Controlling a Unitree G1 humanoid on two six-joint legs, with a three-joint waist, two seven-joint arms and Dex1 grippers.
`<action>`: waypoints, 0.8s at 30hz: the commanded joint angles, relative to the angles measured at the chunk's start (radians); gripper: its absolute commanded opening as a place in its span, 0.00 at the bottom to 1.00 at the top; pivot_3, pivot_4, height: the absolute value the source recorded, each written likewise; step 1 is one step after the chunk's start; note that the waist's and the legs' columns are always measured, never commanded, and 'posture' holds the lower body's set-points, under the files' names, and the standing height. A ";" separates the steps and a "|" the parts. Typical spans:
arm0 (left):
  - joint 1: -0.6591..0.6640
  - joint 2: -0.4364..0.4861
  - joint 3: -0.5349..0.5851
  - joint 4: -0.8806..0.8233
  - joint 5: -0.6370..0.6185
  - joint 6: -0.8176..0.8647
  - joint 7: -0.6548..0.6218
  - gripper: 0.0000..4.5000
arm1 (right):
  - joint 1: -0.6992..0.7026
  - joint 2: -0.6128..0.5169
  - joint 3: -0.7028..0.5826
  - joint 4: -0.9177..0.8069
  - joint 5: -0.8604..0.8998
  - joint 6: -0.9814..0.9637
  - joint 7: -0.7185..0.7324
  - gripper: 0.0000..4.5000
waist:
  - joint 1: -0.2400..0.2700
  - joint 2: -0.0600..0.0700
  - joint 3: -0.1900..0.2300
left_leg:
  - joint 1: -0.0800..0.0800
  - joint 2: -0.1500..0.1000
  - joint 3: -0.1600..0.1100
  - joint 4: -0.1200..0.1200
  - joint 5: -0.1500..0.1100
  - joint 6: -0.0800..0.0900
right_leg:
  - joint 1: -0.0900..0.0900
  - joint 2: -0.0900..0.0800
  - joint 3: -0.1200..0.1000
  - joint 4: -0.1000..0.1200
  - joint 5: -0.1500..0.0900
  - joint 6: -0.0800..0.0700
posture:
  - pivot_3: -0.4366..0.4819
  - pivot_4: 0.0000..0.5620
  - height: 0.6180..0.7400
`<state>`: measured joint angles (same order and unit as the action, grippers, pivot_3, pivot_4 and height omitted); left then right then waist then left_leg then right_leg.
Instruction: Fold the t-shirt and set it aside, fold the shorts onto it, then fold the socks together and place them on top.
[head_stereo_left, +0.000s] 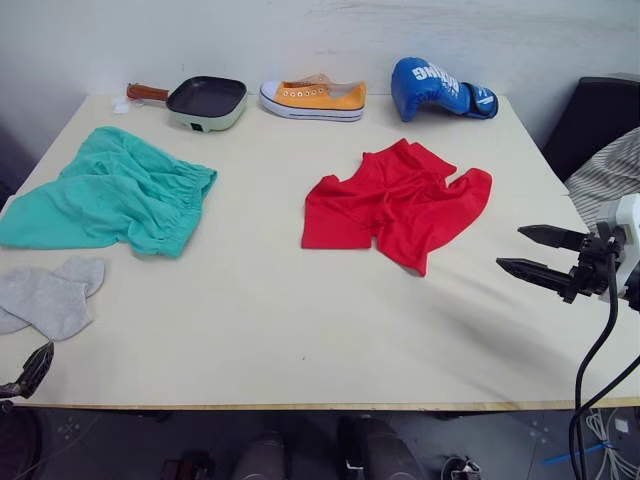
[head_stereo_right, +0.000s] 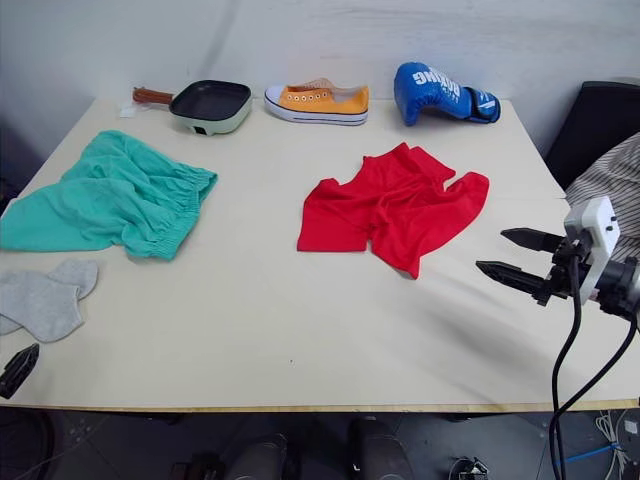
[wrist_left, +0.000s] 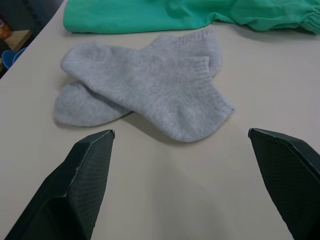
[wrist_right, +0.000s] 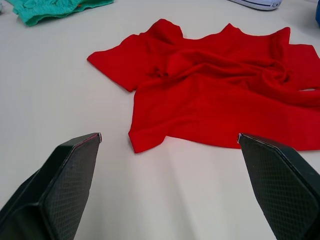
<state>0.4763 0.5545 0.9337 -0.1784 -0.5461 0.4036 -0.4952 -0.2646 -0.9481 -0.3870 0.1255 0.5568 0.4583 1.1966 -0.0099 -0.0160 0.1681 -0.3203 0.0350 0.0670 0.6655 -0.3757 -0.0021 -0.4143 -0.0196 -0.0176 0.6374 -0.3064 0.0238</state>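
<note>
Left eye view shows the t-shirt (head_stereo_left: 397, 203) lying crumpled right of the middle of the pale tabletop (head_stereo_left: 270, 320), the shorts (head_stereo_left: 110, 191) spread at its left side and the socks (head_stereo_left: 48, 295) overlapped near the left front corner. Along the far edge, by a white wall, stand a frying pan (head_stereo_left: 205, 101), an orange shoe (head_stereo_left: 313, 98) and a blue boxing glove (head_stereo_left: 436, 88). The right pincer (head_stereo_left: 521, 251) hovers wide open and empty near the t-shirt; the left pincer (wrist_left: 180, 137) is likewise spread and empty before the socks.

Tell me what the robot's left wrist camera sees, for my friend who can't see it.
Two light grey socks lie crossed on a pale table, just ahead of the open left claw. The teal-green shorts lie beyond the socks.
</note>
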 joint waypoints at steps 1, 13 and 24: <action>0.014 0.000 0.036 -0.005 0.010 -0.034 0.009 1.00 | -0.024 -0.015 -0.005 -0.002 0.002 -0.019 0.009 0.99 | 0.000 0.000 0.000 | 0.000 0.000 0.000 0.000 0.000 0.000 | 0.000 0.000 0.000 0.000 0.000 0.000 | 0.48 0.27 1.00; -0.005 0.005 0.050 0.012 -0.013 -0.030 0.019 1.00 | -0.034 -0.007 0.002 0.004 0.004 -0.031 0.005 0.99 | -0.003 0.000 0.000 | 0.000 0.000 0.000 -0.001 0.000 0.000 | 0.000 0.000 0.000 0.000 0.000 -0.001 | 0.48 0.27 1.00; -0.065 0.145 -0.179 -0.182 0.002 -0.005 -0.141 1.00 | -0.017 0.007 0.053 -0.173 0.014 0.016 -0.043 0.99 | 0.006 0.001 0.000 | 0.000 0.000 -0.001 -0.001 0.000 -0.001 | -0.001 0.000 0.000 0.000 -0.001 -0.001 | 0.48 0.27 1.00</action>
<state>0.4212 0.6621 0.8033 -0.3021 -0.5497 0.4067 -0.5847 -0.2884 -0.9474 -0.3331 0.0231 0.5591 0.4664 1.1694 -0.0036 -0.0152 0.1685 -0.3205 0.0349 0.0664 0.6644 -0.3753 -0.0029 -0.4150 -0.0201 -0.0178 0.6378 -0.3072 0.0223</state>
